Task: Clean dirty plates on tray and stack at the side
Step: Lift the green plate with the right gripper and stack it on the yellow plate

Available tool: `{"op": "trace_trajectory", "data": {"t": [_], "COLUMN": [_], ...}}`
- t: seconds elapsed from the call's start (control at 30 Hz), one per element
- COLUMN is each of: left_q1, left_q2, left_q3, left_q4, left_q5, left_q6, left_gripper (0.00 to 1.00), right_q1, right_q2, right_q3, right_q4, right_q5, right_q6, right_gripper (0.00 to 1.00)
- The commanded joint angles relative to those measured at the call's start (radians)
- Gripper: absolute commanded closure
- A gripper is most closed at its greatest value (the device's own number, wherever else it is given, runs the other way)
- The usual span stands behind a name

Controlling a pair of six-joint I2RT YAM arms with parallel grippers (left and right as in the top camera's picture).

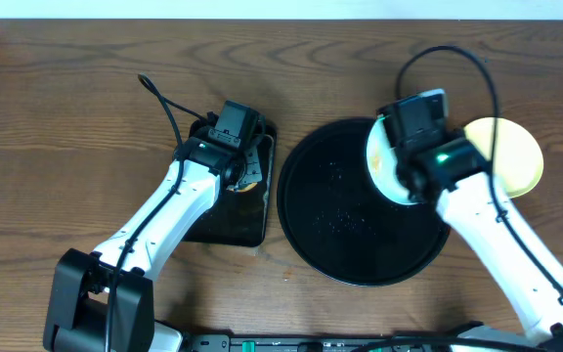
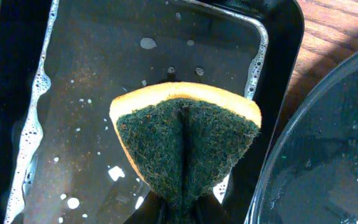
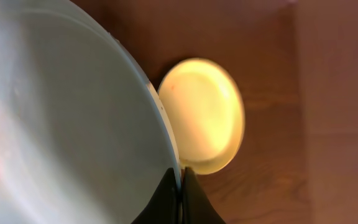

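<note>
Table: two plates, one clamped in right gripper; left gripper tight on sponge.

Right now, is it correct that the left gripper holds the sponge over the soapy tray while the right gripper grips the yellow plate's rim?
Not quite: the right gripper grips the pale blue plate by its rim; the yellow plate lies free on the table, as the right wrist view shows.
</note>
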Motion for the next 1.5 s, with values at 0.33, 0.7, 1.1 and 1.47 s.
{"op": "trace_trajectory", "data": {"t": [0.33,0.7,1.1,1.47], "left_q1": [0.004,0.004,0.004,0.010], "left_q2": [-0.001,-0.001,0.000,0.133], "left_q3": [-0.005,-0.005,-0.005,-0.008], "left_q4": [0.001,0.000,0.024,0.111], "left_q5": [-0.016,-0.016,-0.018,-0.097], "left_q6": [0.014,0.014,0.131,0.323], "left_gripper": [0.88,0.88,0.92,0.92], "right_q1": [0.193,0.193,0.094,-0.308], "right_q2": [-0.014,-0.014,-0.014,-0.014], "right_q3": [0.021,0.021,0.020,0.020], "right_q4": [0.068,0.076,0.086,0.090], "right_q5": [0.410,0.410,0.253,-0.196], "right_q6": [-0.077,-0.077,0.088,0.228], "right_gripper": [0.99,0.99,0.99,0.99]}}
